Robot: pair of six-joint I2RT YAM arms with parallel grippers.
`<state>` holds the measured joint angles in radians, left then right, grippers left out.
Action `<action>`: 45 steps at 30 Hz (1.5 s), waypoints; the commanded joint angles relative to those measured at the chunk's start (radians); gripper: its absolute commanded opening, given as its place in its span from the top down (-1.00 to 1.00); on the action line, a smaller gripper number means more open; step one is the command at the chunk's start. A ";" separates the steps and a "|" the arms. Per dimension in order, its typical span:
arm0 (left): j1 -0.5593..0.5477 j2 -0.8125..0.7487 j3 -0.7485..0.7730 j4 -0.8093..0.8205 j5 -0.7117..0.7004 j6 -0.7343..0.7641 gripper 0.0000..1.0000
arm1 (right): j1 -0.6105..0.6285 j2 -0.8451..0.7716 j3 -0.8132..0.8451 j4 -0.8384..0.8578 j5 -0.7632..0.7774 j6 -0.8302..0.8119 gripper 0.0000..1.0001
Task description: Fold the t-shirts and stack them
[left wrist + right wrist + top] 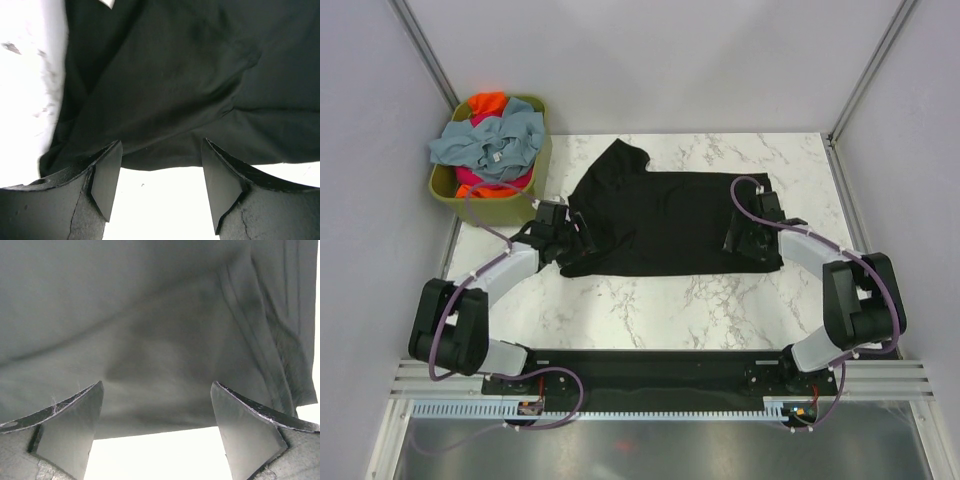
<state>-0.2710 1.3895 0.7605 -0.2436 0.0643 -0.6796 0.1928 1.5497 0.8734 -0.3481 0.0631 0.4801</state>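
A large black t-shirt (665,225) lies spread on the marble table, one sleeve pointing to the back left. My left gripper (572,243) is open at its near-left corner; in the left wrist view the cloth (170,85) lies just ahead of the fingers (107,175), with a small white tag (106,3) at the top. My right gripper (738,240) is open at the shirt's right end; in the right wrist view the hem (165,360) lies just past the fingers (235,425). Grey-blue (490,140), orange (487,102) and pink (480,180) shirts fill the basket.
The olive-green plastic basket (542,150) stands at the table's back left corner. Grey walls enclose the table on the left, back and right. The marble tabletop (670,305) shows bare in front of the black shirt.
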 commanded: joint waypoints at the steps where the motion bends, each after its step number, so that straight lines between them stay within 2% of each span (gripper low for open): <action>1: -0.016 0.043 0.019 0.061 0.042 0.015 -0.43 | -0.018 -0.005 -0.048 0.087 -0.032 0.031 -0.93; 5: -0.020 0.078 0.002 0.064 0.052 0.022 -0.41 | -0.033 0.016 -0.117 0.098 -0.036 0.054 -0.93; 11: -0.039 0.039 -0.093 0.076 0.055 0.003 -0.40 | -0.041 -0.032 -0.214 0.078 0.001 0.124 -0.93; 19: -0.092 -0.159 -0.208 -0.016 0.061 -0.052 -0.40 | -0.046 -0.166 -0.290 -0.031 -0.033 0.172 -0.93; 22: -0.115 -0.253 -0.201 -0.097 0.066 -0.054 -0.40 | -0.046 -0.314 -0.319 -0.097 -0.020 0.183 -0.96; 25: -0.120 -0.329 -0.136 -0.203 0.052 -0.034 -0.42 | -0.046 -0.381 -0.269 -0.143 -0.023 0.198 -0.96; 29: -0.120 -0.334 0.028 -0.257 -0.006 0.038 -0.51 | -0.046 -0.398 -0.093 -0.221 0.048 0.149 -0.96; 32: -0.117 -0.226 0.196 -0.238 -0.064 0.121 -0.69 | -0.046 -0.346 0.053 -0.229 0.098 0.082 -0.96; 35: -0.091 -0.019 0.406 -0.186 -0.083 0.213 -0.75 | -0.044 -0.280 0.157 -0.229 0.106 0.045 -0.96; 36: -0.085 0.038 0.527 -0.174 -0.071 0.235 -0.75 | -0.046 -0.264 0.174 -0.227 0.083 0.038 -0.96; 37: -0.070 0.163 0.592 -0.165 -0.032 0.282 -0.74 | -0.044 -0.240 0.194 -0.220 0.069 0.035 -0.96; 38: -0.065 0.224 0.667 -0.172 -0.014 0.317 -0.72 | -0.044 -0.229 0.200 -0.216 0.048 0.034 -0.96; 39: -0.062 0.280 0.812 -0.181 0.000 0.345 -0.69 | -0.046 -0.220 0.211 -0.216 0.021 0.037 -0.96; 40: -0.056 0.342 0.876 -0.183 0.000 0.395 -0.69 | -0.044 -0.214 0.231 -0.216 -0.038 0.038 -0.96; 43: -0.025 0.623 1.115 -0.174 0.032 0.442 -0.72 | -0.041 -0.218 0.234 -0.180 -0.147 0.040 -0.96; 44: -0.016 0.696 1.245 -0.180 0.073 0.443 -0.72 | -0.035 -0.221 0.237 -0.177 -0.155 0.034 -0.96; 45: -0.007 0.757 1.311 -0.186 0.095 0.443 -0.72 | -0.032 -0.221 0.239 -0.177 -0.160 0.019 -0.96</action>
<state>-0.3084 1.9808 1.8759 -0.4244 0.0769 -0.3481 0.1516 1.3422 1.0702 -0.5396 0.0002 0.5339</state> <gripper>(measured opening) 0.856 0.982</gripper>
